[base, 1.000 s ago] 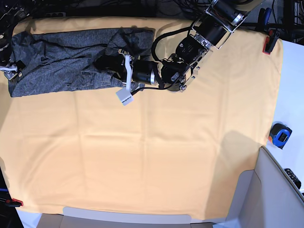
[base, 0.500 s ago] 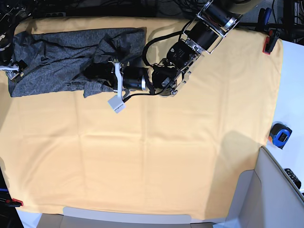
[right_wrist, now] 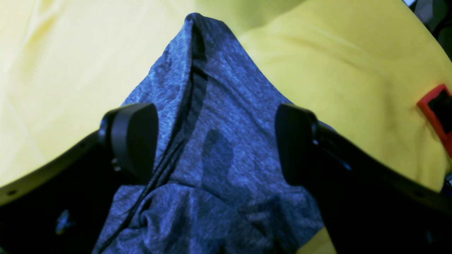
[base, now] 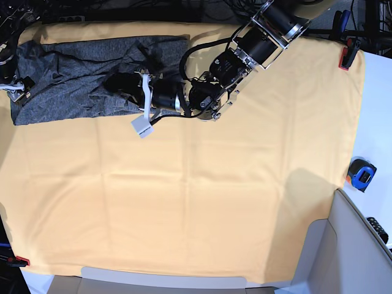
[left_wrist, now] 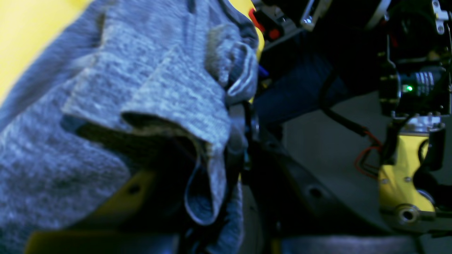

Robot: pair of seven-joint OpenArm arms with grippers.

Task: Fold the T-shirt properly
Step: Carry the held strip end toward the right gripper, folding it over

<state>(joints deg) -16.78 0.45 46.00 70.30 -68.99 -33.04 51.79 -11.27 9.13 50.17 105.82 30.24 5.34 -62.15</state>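
Across the whole table lies a yellow-orange cloth (base: 202,202), creased in a grid, with a tape measure (base: 361,174) off its right edge and a red clamp (base: 346,56) at the far corner. The T-shirt (base: 73,76) sits bunched at the far left, its long axis running left to right along the far edge. The left gripper (base: 116,82) is closed on a fold of its hem. The right gripper (right_wrist: 215,141), jaws spread wide, straddles the shirt's left end, holding nothing. Most near cloth is bare.
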